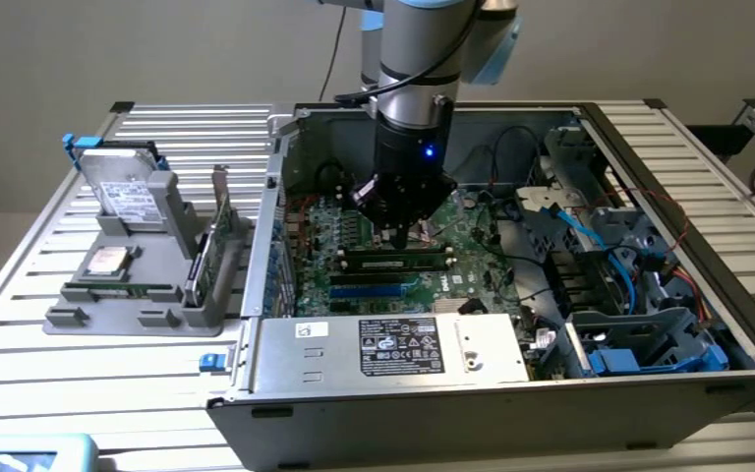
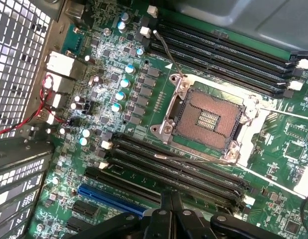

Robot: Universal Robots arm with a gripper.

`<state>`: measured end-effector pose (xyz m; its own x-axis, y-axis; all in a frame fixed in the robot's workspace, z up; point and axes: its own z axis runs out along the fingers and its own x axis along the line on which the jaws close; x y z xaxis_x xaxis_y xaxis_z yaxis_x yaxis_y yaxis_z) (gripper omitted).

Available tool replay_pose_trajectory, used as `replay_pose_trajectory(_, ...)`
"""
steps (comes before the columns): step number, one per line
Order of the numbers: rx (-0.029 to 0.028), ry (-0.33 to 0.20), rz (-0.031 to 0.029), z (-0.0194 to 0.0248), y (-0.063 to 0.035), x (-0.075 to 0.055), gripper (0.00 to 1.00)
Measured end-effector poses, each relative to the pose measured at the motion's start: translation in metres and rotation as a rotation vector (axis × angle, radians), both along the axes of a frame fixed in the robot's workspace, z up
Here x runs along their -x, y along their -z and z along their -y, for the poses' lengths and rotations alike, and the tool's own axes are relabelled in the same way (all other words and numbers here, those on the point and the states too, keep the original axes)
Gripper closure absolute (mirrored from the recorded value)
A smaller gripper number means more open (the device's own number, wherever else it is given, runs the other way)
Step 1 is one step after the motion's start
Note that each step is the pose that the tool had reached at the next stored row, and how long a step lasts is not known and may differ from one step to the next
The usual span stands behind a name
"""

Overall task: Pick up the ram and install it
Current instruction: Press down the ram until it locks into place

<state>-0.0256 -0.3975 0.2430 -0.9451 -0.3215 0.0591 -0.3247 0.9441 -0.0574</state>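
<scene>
One black pincer [image 1: 408,234] on my arm hangs closed, gripping nothing, just above the long thin green ram stick with black chips [image 1: 397,263]. I see that stick lying along a black memory slot on the green motherboard [image 1: 476,258] inside the open grey computer case [image 1: 692,177]. My wrist view shows the empty square processor socket [image 2: 207,118] between the slot rows.

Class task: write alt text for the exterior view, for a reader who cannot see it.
A robot arm's shut claw hangs above a ram stick in a motherboard slot inside an open computer case. A grey tray of parts sits on the exterior view's left.
</scene>
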Motion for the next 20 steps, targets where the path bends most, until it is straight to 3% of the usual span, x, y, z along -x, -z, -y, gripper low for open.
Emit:
replay_pose_trajectory(4, 0.0063, 0.026, 0.0003, 0.0000, -0.0010, 0.0000, 0.89)
replay_pose_trajectory(7, 0.0088, 0.044, 0.0043, 0.0000, -0.0011, 0.0000, 0.89)
replay_pose_trajectory(13, 0.0101, 0.085, 0.0181, 0.0000, -0.0011, 0.0000, 0.89)
replay_pose_trajectory(20, 0.0115, 0.136, 0.0235, 0.0000, -0.0012, 0.0000, 0.89)
